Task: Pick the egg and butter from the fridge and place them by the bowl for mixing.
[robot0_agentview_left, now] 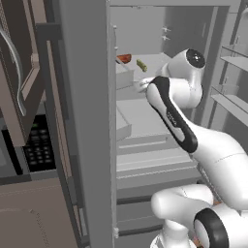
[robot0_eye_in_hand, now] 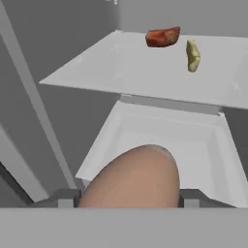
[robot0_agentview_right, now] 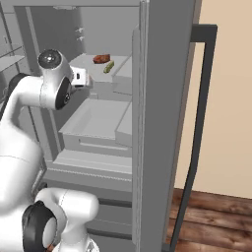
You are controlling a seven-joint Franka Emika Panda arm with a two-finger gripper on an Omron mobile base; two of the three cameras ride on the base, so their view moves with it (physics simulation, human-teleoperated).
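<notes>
egg point(robot0_eye_in_hand: 133, 177): pale pinkish-beige, sits right between the 2 dark finger tips in the hand view, looms large at the bottom of that view
gripper point(robot0_eye_in_hand: 130, 197): closed around the egg, fingers part-way apart with the egg filling the gap; in the base views the hand reaches into the fridge at upper-shelf height
butter point(robot0_eye_in_hand: 193, 55): short yellow-green stick lying on the upper grey shelf point(robot0_eye_in_hand: 121, 68), well apart from the gripper; also seen at point(robot0_agentview_left: 141, 65) and point(robot0_agentview_right: 109, 66)
red-orange lump point(robot0_eye_in_hand: 162, 37): on the same shelf, just beside the butter on its left in the hand view, not touching it; also point(robot0_agentview_left: 124, 58), point(robot0_agentview_right: 102, 58)
fridge point(robot0_agentview_right: 162, 123): tall grey, door open, inner shelves and drawers exposed
drawer point(robot0_eye_in_hand: 193, 145): open white-grey tray below the shelf, directly under and beyond the held egg
door racks point(robot0_agentview_left: 232, 77): grey, on the right in the left base view
in the way: the arm's own white elbow covers part of the fridge interior in both base views
microwave point(robot0_agentview_left: 29, 131): dark keypad panel at far left, outside the fridge
floor point(robot0_agentview_right: 216, 216): wood planks, lower right
</notes>
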